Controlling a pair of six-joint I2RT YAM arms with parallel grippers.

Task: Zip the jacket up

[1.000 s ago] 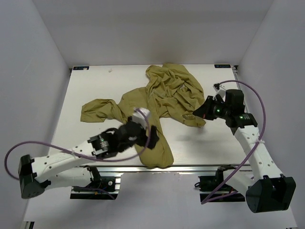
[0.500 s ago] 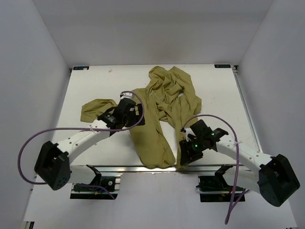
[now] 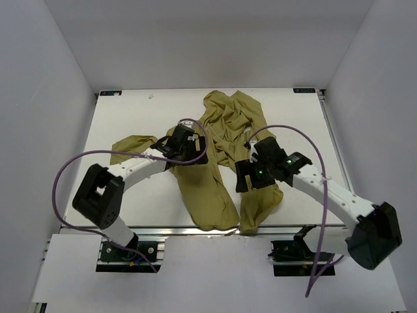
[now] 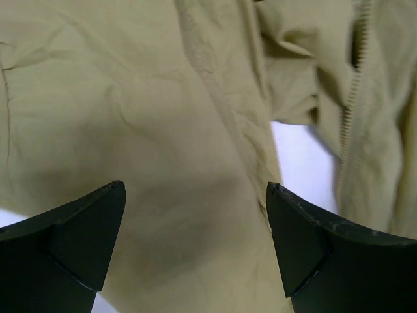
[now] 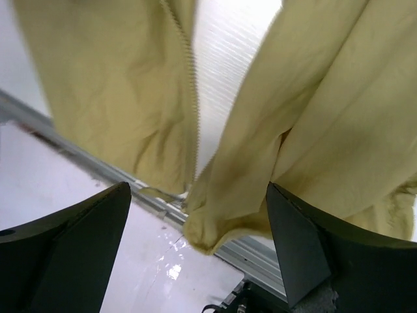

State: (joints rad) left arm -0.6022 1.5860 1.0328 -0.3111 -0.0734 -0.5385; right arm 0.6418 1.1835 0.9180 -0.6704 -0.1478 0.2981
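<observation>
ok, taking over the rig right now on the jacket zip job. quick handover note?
Left gripper: open, holding nothing, above the jacket's left-hand front panel. The zipper teeth run just to its right in the wrist view.
Right gripper: open, holding nothing, over the gap between the two front panels by the near edge of the table.
Jacket: wrinkled on the table, front open, panels splayed with bare table between them.
Done: nothing zipped, zipper halves apart.
Left: bring the bottom ends together, seat the slider (I can't spot it), pull it up.
</observation>
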